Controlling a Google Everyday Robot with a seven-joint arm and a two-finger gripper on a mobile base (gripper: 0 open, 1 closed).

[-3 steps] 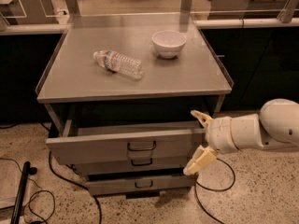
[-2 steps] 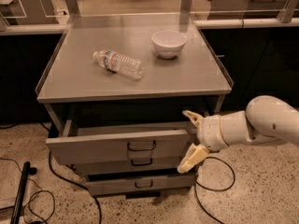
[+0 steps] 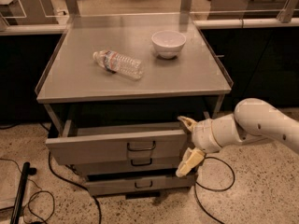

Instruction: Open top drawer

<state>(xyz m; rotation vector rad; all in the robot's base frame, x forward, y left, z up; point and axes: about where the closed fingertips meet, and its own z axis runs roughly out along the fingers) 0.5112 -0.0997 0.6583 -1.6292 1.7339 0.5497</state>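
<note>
Where the grey metal cabinet (image 3: pixel 70 85) w/ flat raised-edge top stands on a speckled floor (image 3: pixel 261 195), items run as follows, large to small.

1. Top drawer (image 3: pixel 93 148) — wide grey metal front, tallest of three, directly under the cabinet top. Stands part-way out, shallow tray showing behind the front. Small dark loop handle (image 3: pixel 141 146) at centre.
2. White robot arm (image 3: pixel 261 118) — enters from the picture's rt side, reaching toward the drawer's rt end.
3. Two shorter grey drawers below: middle drawer (image 3: pixel 112 164) and bottom drawer (image 3: pixel 140 185), each w/ own loop handle.
4. Gripper (image 3: pixel 188 142) — at rt end of top drawer front. Tan fingers (image 3: pixel 189 161) spread wide, one by the upper rt corner, the other below the lower rt corner. Contact w/ drawer: cannot tell.
5. Clear plastic water bottle (image 3: pixel 117 63) — on its side on the cabinet top, left of centre.
6. White ceramic bowl (image 3: pixel 168 43) — upright, toward rear of top, near the bottle but apart.
7. Black cables (image 3: pixel 212 188) — on floor beside cabinet.
</note>
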